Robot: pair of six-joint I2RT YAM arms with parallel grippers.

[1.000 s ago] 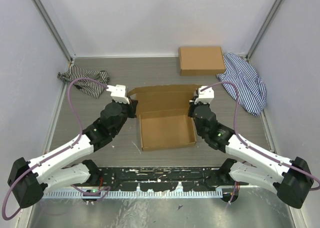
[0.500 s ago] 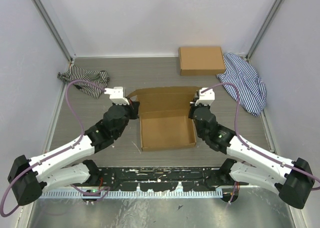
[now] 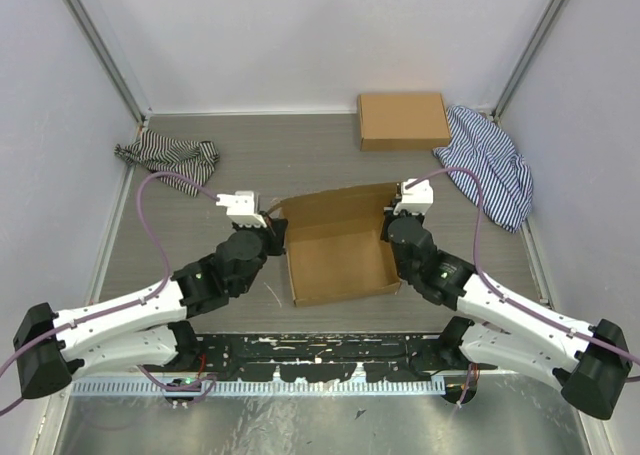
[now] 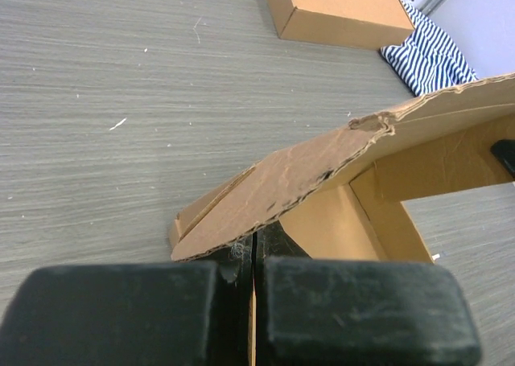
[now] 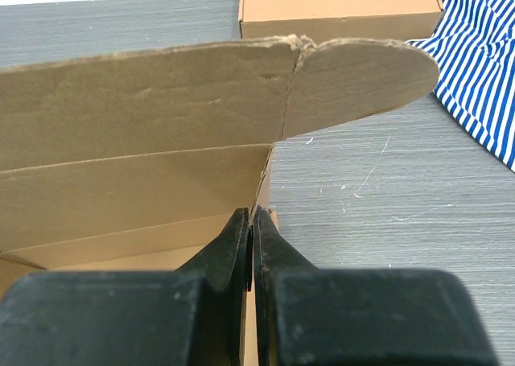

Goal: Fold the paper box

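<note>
The paper box [image 3: 338,255] is a brown die-cut mailer lying open at the table's middle, its lid panel raised at the back. My left gripper [image 3: 272,225] is shut on the box's left side wall [image 4: 354,221]; the lid's side flap [image 4: 290,181] leans over the fingers. My right gripper [image 3: 392,223] is shut on the box's right side wall [image 5: 262,191]. In the right wrist view the lid [image 5: 145,92] and its rounded flap [image 5: 362,80] stand above the fingers.
A neat closed cardboard box [image 3: 403,121] sits at the back right, also in the left wrist view [image 4: 338,12]. A blue striped cloth [image 3: 490,160] lies at the right, a black striped cloth [image 3: 170,160] at the back left.
Both grippers have moved nearer and slightly right with the box. The box has turned a little, and its lid has tilted further forward over the tray.
</note>
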